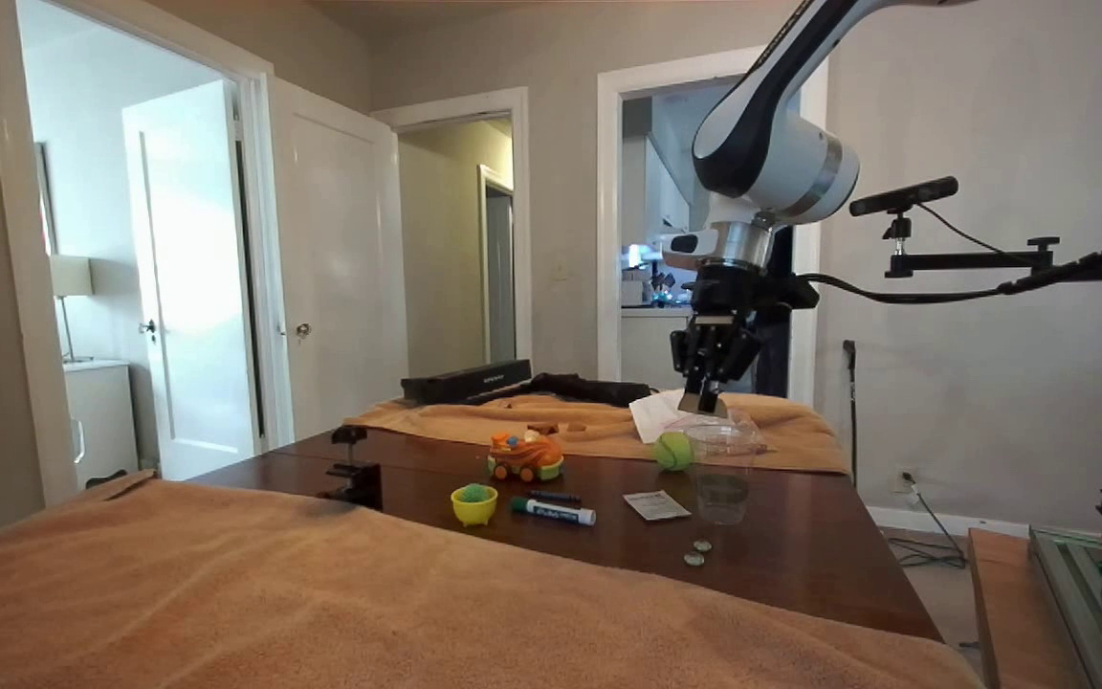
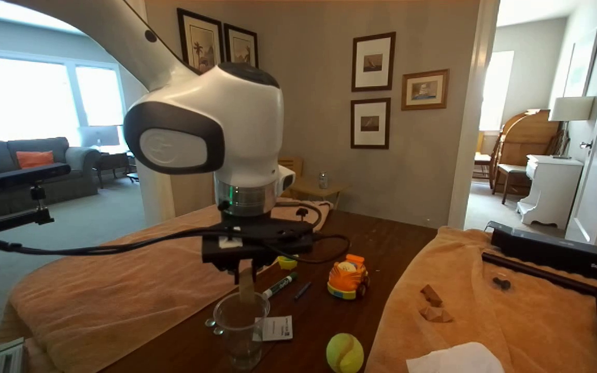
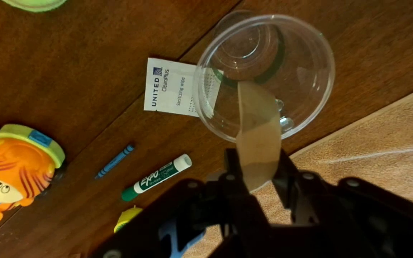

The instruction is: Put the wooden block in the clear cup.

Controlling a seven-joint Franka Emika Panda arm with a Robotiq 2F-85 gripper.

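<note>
The wooden block (image 3: 258,132) is a long pale tan piece with a curved side. My gripper (image 3: 258,159) is shut on its upper part, and the block points down out of the fingers. The clear cup (image 3: 301,68) stands upright on the dark table below. In the wrist view the block's free end overlaps the cup's opening. In an exterior view the gripper (image 2: 245,274) holds the block (image 2: 247,287) over the clear cup (image 2: 241,336), its lower end at about rim height. The gripper (image 1: 704,383) and cup (image 1: 723,498) also show in an exterior view. Whether the tip is inside the rim is unclear.
Near the cup lie a white wipe packet (image 3: 172,87) and glass beads (image 1: 694,552). A tennis ball (image 1: 673,451), a green marker (image 1: 556,512), a blue crayon (image 3: 115,161), a yellow bowl (image 1: 473,504) and an orange toy car (image 1: 525,455) are also on the table. Orange towels (image 1: 398,593) cover parts.
</note>
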